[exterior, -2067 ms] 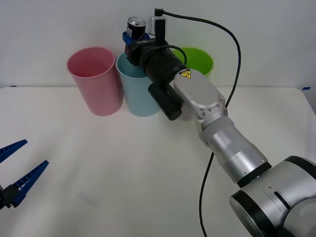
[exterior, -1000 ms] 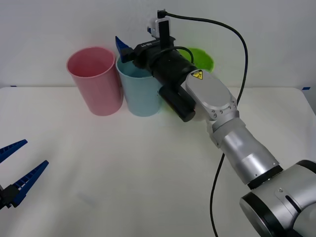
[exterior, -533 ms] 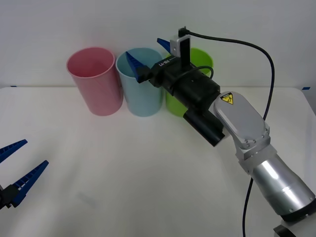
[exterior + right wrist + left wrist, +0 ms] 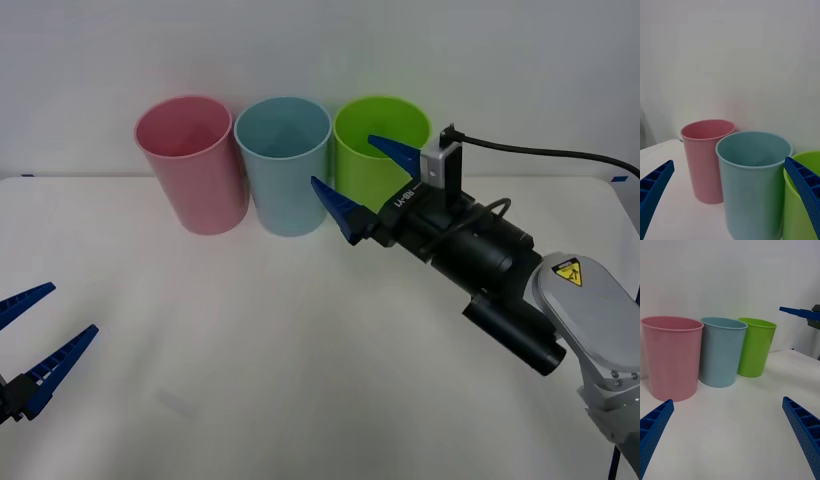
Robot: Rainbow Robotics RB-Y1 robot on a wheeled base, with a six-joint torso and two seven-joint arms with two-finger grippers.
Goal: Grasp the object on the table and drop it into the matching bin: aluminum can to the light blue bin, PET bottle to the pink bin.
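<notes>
Three tall tapered plastic bins stand in a row at the far edge of the plain white tabletop [image 4: 250,340]: the pink bin [image 4: 193,163], the light blue bin [image 4: 284,163] and the lime green bin [image 4: 380,150], set close side by side with no passable gap between them. All three mouths are open from above. The right claw [image 4: 372,180], fingers spread wide and holding nothing, hangs in front of the lime green bin and just beside the light blue bin, obstructing frontal approach there. The left claw [image 4: 38,338], fingers apart, sits at the near left edge, well apart from the bins. The tabletop between is unobstructed.
</notes>
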